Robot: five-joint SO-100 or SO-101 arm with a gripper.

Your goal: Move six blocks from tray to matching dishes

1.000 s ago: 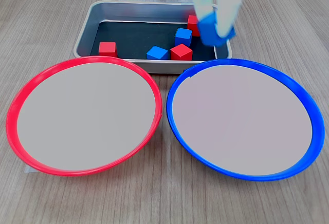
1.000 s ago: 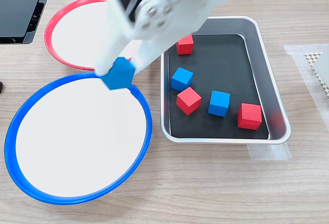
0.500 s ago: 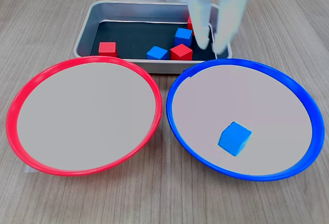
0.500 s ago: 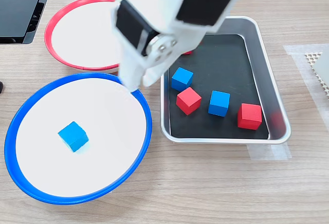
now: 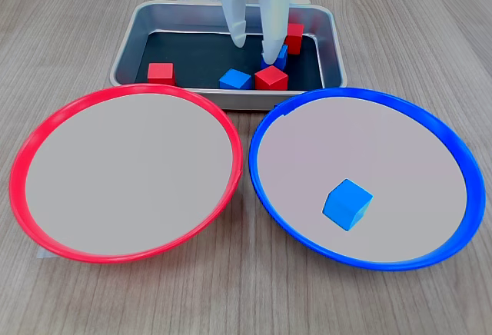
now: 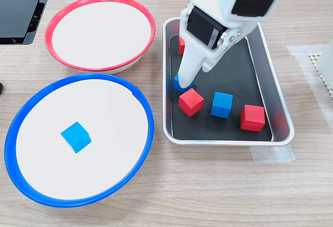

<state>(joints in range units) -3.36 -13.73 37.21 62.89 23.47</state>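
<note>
My gripper (image 5: 254, 45) (image 6: 196, 75) hangs open over the tray (image 5: 125, 52) (image 6: 223, 142), with nothing between its white fingers. In the second exterior view one fingertip overlaps a blue block (image 6: 179, 85). Five blocks lie on the tray's black floor. Three are red (image 5: 161, 72) (image 5: 270, 78) (image 5: 294, 37) and two are blue (image 5: 235, 80) (image 5: 280, 57). A third blue block (image 5: 347, 204) (image 6: 76, 137) lies alone in the blue-rimmed dish (image 5: 400, 150) (image 6: 109, 112). The red-rimmed dish (image 5: 131, 174) (image 6: 99, 34) holds nothing.
Both dishes sit side by side in front of the tray on a wooden table. Black equipment (image 6: 21, 8) lies at the second exterior view's top left. A white mesh mat (image 6: 318, 63) under tape shows at the second exterior view's right edge.
The gripper let go of the blue block, which dropped into the blue-rimmed dish and settled. The open gripper then swung back over the tray and lowered toward the blocks.
</note>
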